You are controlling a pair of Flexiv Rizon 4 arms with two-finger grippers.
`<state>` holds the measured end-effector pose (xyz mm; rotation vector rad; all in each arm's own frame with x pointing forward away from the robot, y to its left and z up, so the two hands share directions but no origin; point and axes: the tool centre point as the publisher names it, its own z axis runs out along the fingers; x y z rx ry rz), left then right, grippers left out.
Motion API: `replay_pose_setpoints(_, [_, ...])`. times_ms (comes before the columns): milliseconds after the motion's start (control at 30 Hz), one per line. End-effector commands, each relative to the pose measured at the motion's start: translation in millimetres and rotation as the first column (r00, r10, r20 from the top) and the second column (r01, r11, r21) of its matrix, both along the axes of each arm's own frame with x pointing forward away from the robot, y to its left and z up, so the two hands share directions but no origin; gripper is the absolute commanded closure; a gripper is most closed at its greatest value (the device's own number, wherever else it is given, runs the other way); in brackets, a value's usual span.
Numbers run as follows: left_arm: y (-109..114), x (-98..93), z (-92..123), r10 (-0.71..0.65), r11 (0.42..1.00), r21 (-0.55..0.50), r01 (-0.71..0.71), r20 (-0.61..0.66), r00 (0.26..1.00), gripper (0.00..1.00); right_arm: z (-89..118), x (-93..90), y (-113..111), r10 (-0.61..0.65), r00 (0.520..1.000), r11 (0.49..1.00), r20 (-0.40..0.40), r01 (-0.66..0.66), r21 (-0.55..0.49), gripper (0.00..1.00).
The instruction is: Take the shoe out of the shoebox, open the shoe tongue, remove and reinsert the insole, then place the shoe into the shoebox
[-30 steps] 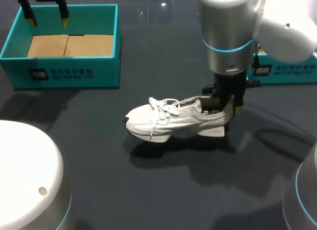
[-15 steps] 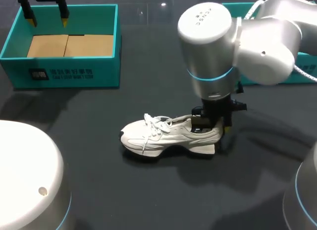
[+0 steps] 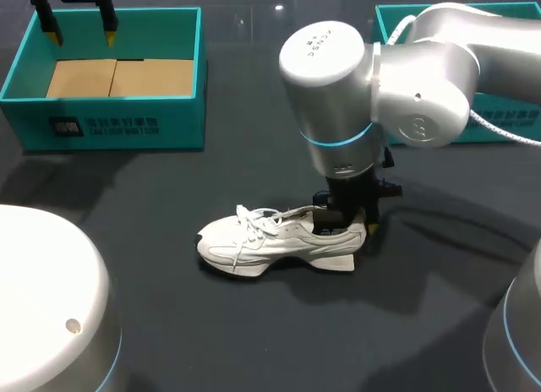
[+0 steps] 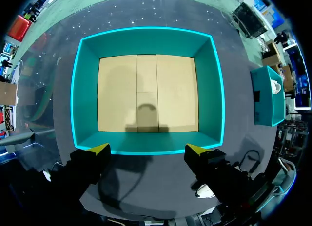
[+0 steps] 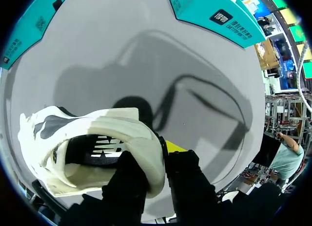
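A white lace-up shoe (image 3: 270,242) lies in the middle of the dark table, toe pointing left. My right gripper (image 3: 353,227) comes down on its heel. In the right wrist view one finger is inside the shoe (image 5: 92,138) and the other outside, so the right gripper (image 5: 157,163) is shut on the heel collar. The dark insole shows inside. The open teal shoebox (image 3: 127,122) stands at the back left, holding only its cardboard floor. My left gripper (image 3: 83,33) hangs over its far rim. In the left wrist view the left gripper (image 4: 147,150) is open, nothing between its fingers, above the shoebox (image 4: 84,89).
A second teal box (image 3: 499,122) stands at the back right behind my right arm, also visible as a teal box (image 5: 214,14) in the right wrist view. Dark table (image 3: 194,324) stretches in front of the shoe.
My right arm has carried the shoe by its heel leftward, toward the front and lower. The left arm has not moved.
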<state>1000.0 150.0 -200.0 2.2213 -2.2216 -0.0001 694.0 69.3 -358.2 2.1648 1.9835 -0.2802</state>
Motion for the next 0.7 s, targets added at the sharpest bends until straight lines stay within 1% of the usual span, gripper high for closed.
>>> replay_pose_setpoints(33, [0, 0.0, 0, 0.0, 1.0, 0.0, 0.0, 0.0, 1.0, 0.0, -7, 1.1, 7, 0.004, 1.0, 1.0, -0.018, -0.004, -0.027, 1.0])
replay_pose_setpoints(400, [0, 0.0, 0, 0.0, 1.0, 0.0, 0.0, 0.0, 1.0, 0.0, -17, -0.3, 15, 0.019, 0.999, 1.0, -0.04, -0.019, -0.011, 1.0])
replay_pose_setpoints(433, [0, 0.0, 0, 0.0, 1.0, 0.0, 0.0, 0.0, 1.0, 0.0, -18, -0.2, 14, 0.02, 0.999, 1.0, -0.04, -0.02, -0.008, 0.91])
replay_pose_setpoints(533, [0, 0.0, 0, 0.0, 1.0, 0.0, 0.0, 0.0, 1.0, 0.0, -15, -0.2, 16, 0.023, 0.999, 1.0, -0.037, -0.023, -0.001, 0.55])
replay_pose_setpoints(567, [0, 0.0, 0, 0.0, 1.0, 0.0, 0.0, 0.0, 1.0, 0.0, -14, 0.0, 16, 0.024, 0.999, 1.0, -0.036, -0.024, -0.001, 0.37])
replay_pose_setpoints(667, [0, 0.0, 0, 0.0, 1.0, 0.0, 0.0, 0.0, 1.0, 0.0, -11, 0.2, 14, 0.032, 0.999, 0.999, -0.031, -0.032, 0.014, 0.07])
replay_pose_setpoints(700, [0, 0.0, 0, 0.0, 1.0, 0.0, 0.0, 0.0, 1.0, 0.0, -9, 0.1, 15, 0.032, 0.999, 0.999, -0.03, -0.031, 0.014, 0.0])
